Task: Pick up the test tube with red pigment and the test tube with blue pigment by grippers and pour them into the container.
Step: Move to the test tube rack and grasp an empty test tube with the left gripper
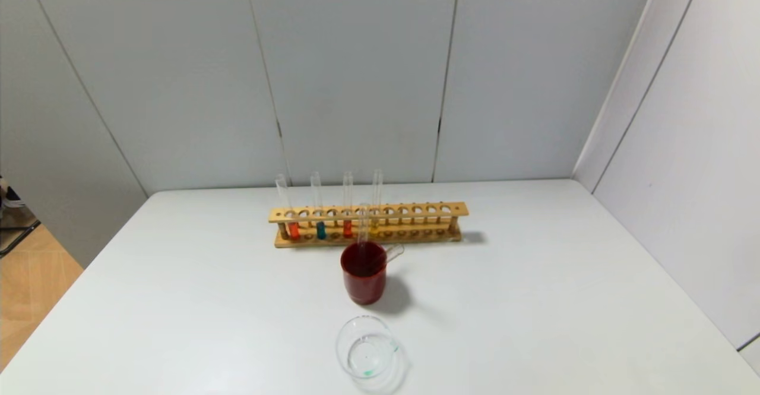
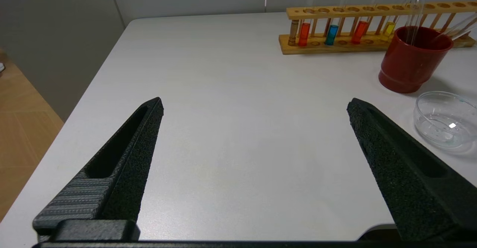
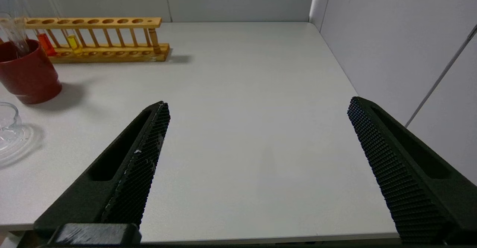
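Note:
A wooden rack (image 1: 368, 224) stands mid-table with several tubes. The test tube with red pigment (image 1: 293, 228) is at the rack's left end, and the test tube with blue pigment (image 1: 320, 230) is beside it. Both show in the left wrist view, red (image 2: 304, 34) and blue (image 2: 331, 34). The clear glass container (image 1: 366, 350) sits near the front edge and also shows in the left wrist view (image 2: 445, 120). My left gripper (image 2: 255, 104) is open and empty over bare table, left of the container. My right gripper (image 3: 257, 104) is open and empty over the table's right side. Neither gripper shows in the head view.
A deeper red tube (image 1: 347, 228) and a yellow tube (image 1: 374, 226) also stand in the rack. A dark red cup (image 1: 363, 279) holding empty glass tubes stands between the rack and the container. Grey walls close the back and right.

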{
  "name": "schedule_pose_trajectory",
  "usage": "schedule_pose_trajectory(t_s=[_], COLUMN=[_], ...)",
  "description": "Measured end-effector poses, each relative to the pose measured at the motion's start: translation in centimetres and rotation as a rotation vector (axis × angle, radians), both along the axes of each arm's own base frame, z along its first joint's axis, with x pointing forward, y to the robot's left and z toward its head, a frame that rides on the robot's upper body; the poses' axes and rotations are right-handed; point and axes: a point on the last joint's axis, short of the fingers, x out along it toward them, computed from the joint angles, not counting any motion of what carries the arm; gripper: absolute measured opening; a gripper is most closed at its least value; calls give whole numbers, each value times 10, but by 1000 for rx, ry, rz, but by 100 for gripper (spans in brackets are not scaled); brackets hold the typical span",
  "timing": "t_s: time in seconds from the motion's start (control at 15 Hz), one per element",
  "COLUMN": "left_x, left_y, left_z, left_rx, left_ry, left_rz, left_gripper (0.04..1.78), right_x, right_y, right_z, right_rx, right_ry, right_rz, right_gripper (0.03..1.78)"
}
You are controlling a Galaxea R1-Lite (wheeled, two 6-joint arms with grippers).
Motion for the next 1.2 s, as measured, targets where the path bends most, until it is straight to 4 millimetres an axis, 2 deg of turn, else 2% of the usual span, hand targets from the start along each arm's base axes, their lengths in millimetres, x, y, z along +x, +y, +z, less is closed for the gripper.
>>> schedule_pose_trajectory(t_s=[0.93, 1.2], left_x=[-1, -15], left_y=[0, -2], left_z=[3, 35], left_rx=[30, 27], left_ry=[-17, -65], left_rz=[-7, -101], left_gripper=[174, 174], right_x=[0, 0], right_y=[0, 0], right_z=[0, 0], right_rx=[0, 0], right_ry=[0, -1], right_rz=[0, 0], right_gripper=[174, 174])
